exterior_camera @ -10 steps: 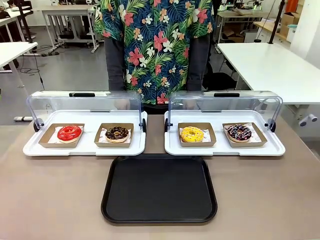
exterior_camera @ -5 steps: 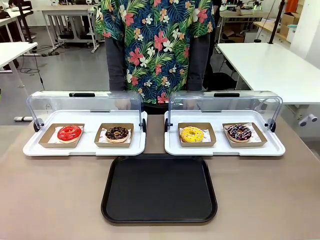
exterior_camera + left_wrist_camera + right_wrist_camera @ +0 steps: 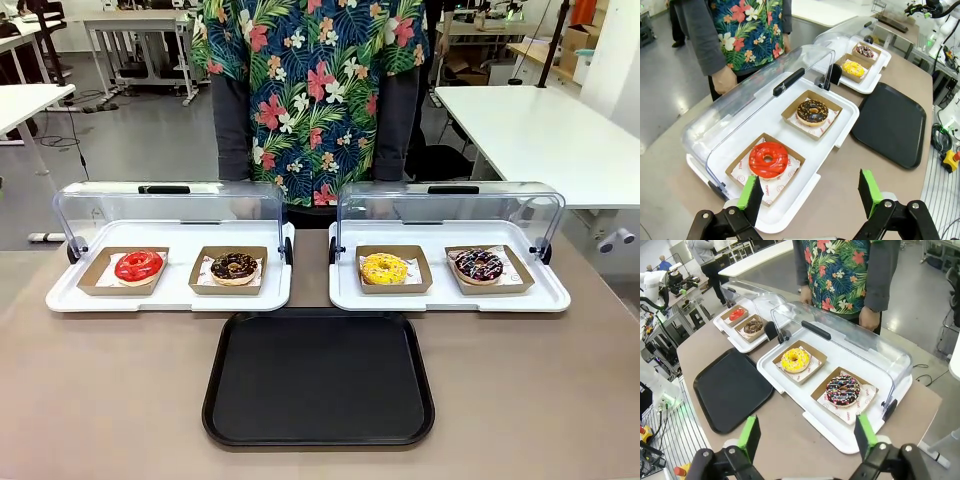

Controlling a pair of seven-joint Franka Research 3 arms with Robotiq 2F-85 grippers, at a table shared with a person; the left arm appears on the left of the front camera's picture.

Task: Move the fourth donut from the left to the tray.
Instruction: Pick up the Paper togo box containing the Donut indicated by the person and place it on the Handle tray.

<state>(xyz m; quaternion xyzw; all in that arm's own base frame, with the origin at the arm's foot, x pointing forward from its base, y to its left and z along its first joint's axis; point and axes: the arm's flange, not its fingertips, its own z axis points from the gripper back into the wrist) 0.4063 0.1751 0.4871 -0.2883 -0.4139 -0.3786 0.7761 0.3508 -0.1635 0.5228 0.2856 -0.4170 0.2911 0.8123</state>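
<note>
We see the fourth donut point(image 3: 479, 264), dark with pink and white lines, sitting in its brown box point(image 3: 512, 284) on the white tray point(image 3: 448, 299) at the far right, just beside the yellow donut point(image 3: 384, 268). The black tray point(image 3: 318, 378) lies on the worktop point(image 3: 110, 400), nearer to us. Our left pincer point(image 3: 810, 185) and right pincer point(image 3: 806, 432) are both wide open.
</note>
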